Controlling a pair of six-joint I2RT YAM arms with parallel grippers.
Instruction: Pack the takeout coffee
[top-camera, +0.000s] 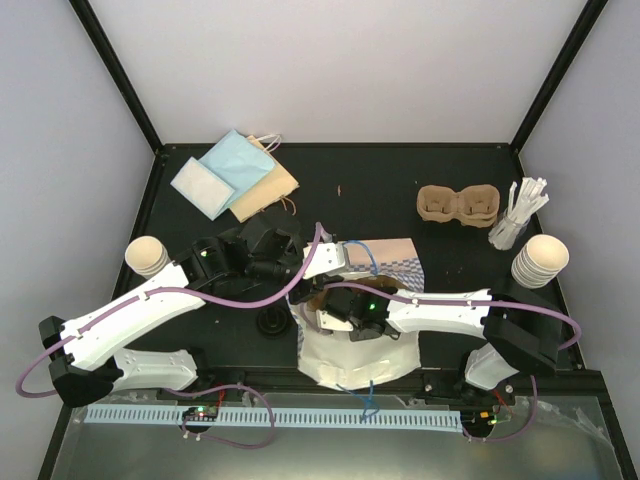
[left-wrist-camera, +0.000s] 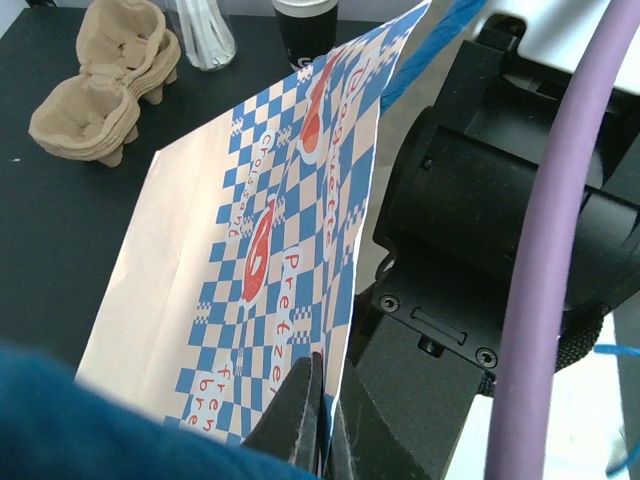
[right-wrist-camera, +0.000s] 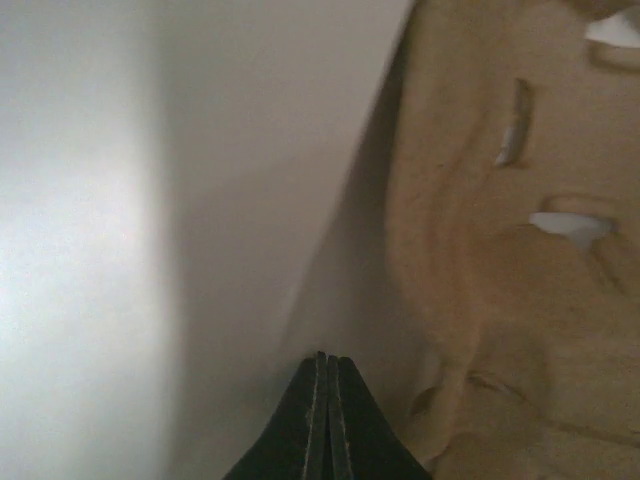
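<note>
Left fingers (left-wrist-camera: 305, 410) clamp the blue-checked paper bag's (left-wrist-camera: 270, 250) rim by the tabletop's (top-camera: 400, 170) near edge; right fingers (right-wrist-camera: 318, 400) sit pressed together inside, beside the brown moulded-pulp cup tray (right-wrist-camera: 510, 300); pulling apart could tear paper.

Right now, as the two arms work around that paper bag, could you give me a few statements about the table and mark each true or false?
1. The left gripper pinches an edge of the blue-checked paper bag. True.
2. The brown moulded-pulp cup trays sit at the near edge by the arm bases. False: they sit far right, beside the white stir sticks.
3. Cream-tan paper cups stand stacked on both sides, left and right. True.
4. The stir sticks lie scattered flat. False: they stand in a clear holder.
5. The small round black plastic lid caps a cup. False: it lies on the table, left of the bag.
</note>
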